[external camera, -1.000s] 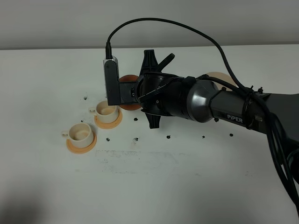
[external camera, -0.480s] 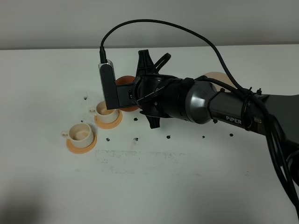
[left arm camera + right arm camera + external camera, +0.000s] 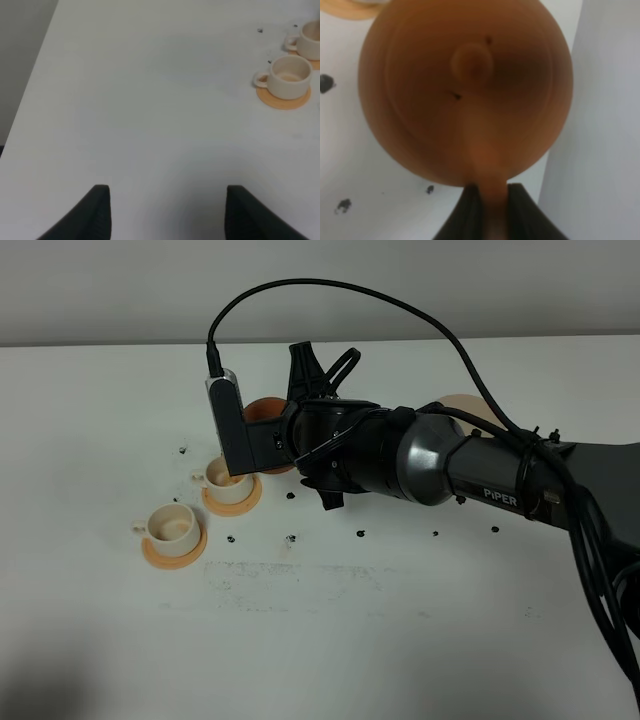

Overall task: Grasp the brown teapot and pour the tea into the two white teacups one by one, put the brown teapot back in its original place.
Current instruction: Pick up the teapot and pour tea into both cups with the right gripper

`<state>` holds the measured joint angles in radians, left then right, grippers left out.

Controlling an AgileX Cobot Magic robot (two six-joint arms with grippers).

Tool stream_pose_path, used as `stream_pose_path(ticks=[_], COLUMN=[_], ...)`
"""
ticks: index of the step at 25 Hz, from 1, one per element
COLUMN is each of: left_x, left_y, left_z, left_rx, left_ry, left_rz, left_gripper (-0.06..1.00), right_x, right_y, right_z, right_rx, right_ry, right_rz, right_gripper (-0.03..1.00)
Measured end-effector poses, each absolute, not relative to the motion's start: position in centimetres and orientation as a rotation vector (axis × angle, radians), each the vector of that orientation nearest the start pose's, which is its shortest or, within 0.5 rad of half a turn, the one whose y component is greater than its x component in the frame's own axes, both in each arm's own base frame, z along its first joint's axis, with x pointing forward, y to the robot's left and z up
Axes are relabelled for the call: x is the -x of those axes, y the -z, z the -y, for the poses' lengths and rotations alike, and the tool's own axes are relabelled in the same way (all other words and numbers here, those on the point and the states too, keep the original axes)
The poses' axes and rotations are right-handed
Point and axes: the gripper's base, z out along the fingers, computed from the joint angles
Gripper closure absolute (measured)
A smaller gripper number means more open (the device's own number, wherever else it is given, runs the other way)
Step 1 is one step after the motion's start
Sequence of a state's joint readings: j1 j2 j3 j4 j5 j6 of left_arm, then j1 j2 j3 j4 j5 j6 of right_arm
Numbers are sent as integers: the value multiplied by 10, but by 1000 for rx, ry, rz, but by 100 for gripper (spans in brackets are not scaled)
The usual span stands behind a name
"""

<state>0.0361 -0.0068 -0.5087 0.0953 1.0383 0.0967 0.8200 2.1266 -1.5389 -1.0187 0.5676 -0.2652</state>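
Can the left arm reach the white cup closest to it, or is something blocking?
Probably yes. The left gripper has its jaws open, and only bare table lies between it and that teacup.

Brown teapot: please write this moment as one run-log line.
right gripper: shut on brown teapot | position: beside far teacup | left gripper: open, empty

Blurred at close range, the brown teapot [image 3: 465, 90] fills the frame, its lid knob [image 3: 471, 61] facing the camera and its handle [image 3: 487, 180] pinched between the right gripper's [image 3: 490, 202] dark fingers [image 3: 466, 212], over a white table [image 3: 350, 165] flecked with black specks [image 3: 326, 82], an orange saucer [image 3: 345, 7] just showing at the edge.
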Motion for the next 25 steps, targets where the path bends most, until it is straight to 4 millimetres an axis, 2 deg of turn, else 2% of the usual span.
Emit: stream_pose_path(ticks=[25], left_x=[7], left_y=[-282], left_z=[-7], left_rx=[-58], left_ry=[-199], left_rz=[-2008], left_gripper=[44], right_x=[-352], right_y=[-186], right_z=[-316], right_rx=[1962], right_ry=[808], right_rz=[-1324], right_gripper=[88])
